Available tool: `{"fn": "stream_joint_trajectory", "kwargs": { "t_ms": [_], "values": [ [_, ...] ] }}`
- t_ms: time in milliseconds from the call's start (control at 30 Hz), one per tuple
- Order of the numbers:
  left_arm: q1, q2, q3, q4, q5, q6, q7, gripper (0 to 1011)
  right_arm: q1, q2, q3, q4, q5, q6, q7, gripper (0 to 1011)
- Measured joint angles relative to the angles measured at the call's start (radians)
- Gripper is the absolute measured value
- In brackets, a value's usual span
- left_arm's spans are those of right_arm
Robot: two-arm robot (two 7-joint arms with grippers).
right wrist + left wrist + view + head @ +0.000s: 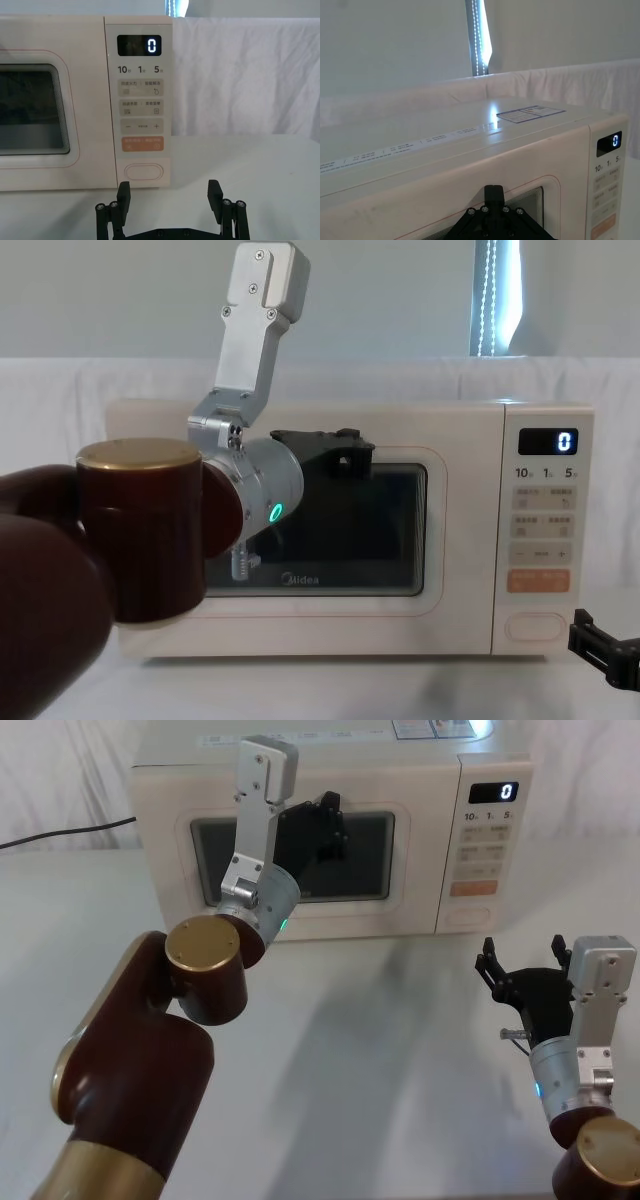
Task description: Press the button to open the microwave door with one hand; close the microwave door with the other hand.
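One key matters here: the button, a blank cream oblong at the foot of the control panel, lying lengthwise under the orange key. In front of it, off to its right and a little lower hovers the right end effector, fingers spread wide, holding nothing, clearly the nearer arm. The microwave door looks shut; the left end effector sits against its window, fingers' spread hidden.
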Motion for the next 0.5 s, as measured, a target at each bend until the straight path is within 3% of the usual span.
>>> {"fn": "stream_joint_trajectory", "kwargs": {
  "t_ms": [233,500],
  "values": [
    [0.033,0.011,-0.009,-0.046,-0.002,0.012,0.002,0,0.000,0.000,0.000,0.000,0.000,0.000,0.000,1002],
    [0.134,0.053,-0.032,-0.186,-0.016,0.077,0.004,0,0.000,0.000,0.000,0.000,0.000,0.000,0.000,1002]
  ]
}}
